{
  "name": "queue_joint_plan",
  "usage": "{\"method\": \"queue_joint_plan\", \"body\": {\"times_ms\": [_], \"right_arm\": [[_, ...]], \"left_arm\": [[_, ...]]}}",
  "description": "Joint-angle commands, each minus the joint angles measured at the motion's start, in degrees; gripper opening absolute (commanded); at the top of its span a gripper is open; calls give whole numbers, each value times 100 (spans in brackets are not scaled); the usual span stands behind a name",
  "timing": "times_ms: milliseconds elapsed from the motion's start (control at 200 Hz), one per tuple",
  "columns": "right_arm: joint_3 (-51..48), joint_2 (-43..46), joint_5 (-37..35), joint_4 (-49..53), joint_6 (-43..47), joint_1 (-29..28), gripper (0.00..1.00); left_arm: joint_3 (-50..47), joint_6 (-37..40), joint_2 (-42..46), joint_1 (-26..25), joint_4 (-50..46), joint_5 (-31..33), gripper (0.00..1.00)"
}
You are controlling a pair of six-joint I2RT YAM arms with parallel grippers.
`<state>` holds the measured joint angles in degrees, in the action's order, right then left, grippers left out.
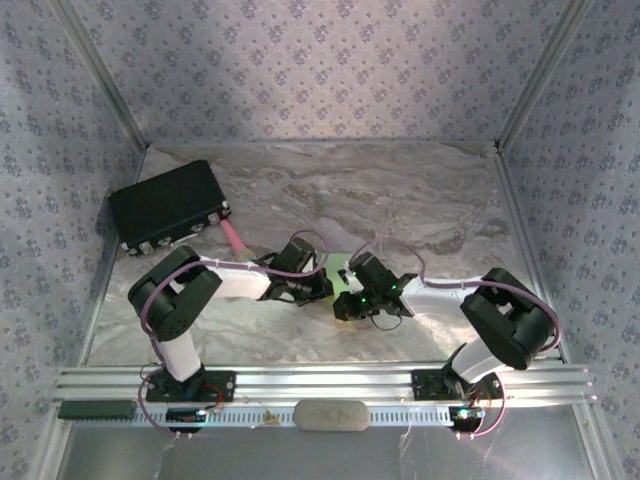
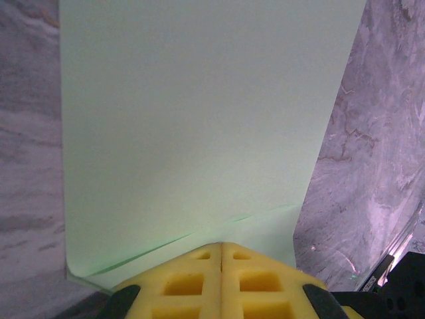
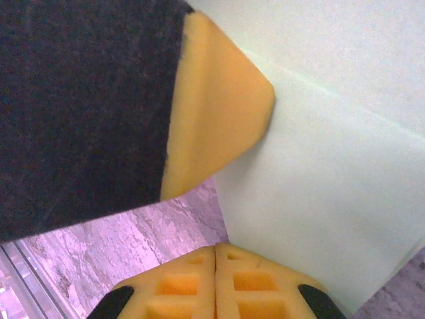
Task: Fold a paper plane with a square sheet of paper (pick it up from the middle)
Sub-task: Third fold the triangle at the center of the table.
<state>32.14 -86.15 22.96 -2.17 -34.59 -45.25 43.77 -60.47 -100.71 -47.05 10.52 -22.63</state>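
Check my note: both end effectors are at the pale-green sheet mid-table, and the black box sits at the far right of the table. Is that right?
Not quite. The black box sits at the far left of the table, as the top external view shows. The rest stands: the left end effector and the right end effector are at the pale-green sheet mid-table.

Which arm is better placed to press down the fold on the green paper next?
Probably left. The left tool, shut, sits right at the fold line on the square sheet of paper; the right tool, slightly open, sits at the sheet's edge.
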Motion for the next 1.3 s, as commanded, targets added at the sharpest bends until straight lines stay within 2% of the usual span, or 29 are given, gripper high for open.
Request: {"method": "queue_joint_plan", "body": {"times_ms": [0, 445, 725, 860, 1114, 1294], "right_arm": [[-284, 155, 68, 240, -227, 32, 8], [-1314, 971, 314, -292, -820, 122, 11], [-702, 1864, 349, 477, -722, 200, 10], [-372, 1490, 196, 463, -672, 331, 10], [20, 413, 334, 41, -764, 359, 9], [-135, 335, 195, 299, -786, 359, 8]], "left_arm": [[-26, 132, -265, -32, -358, 259, 0], [-45, 108, -301, -16, -345, 268, 0], [-68, 105, -239, -22, -305, 243, 0], [-84, 98, -227, -17, -293, 251, 0], [-93, 97, -230, -32, -253, 242, 0], [-71, 98, -238, -24, -242, 226, 0]]}}
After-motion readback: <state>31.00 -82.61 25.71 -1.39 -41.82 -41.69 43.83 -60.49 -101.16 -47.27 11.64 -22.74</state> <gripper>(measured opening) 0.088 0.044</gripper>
